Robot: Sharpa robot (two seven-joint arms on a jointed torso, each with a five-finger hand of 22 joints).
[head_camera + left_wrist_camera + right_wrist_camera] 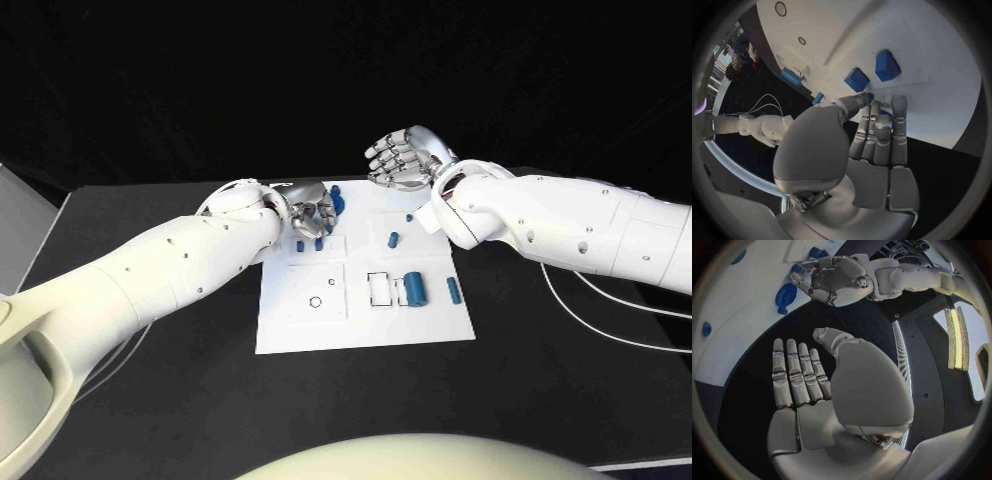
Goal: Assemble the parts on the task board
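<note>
Left hand (306,212) hovers over the board's (361,325) far left corner, fingers curled but still part open around a small blue part (884,116), with two blue blocks (872,73) just beyond its fingertips. Right hand (407,158) hangs past the board's far edge, fingers straight, side by side, holding nothing.

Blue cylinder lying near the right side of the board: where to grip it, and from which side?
Grip the blue cylinder across its round middle, coming straight down from above. It lies flat on the task board with its long axis running near to far, so fingers should close from its left and right flanks. Only a flat printed outline sits close on its left, so finger room there looks clear.
</note>
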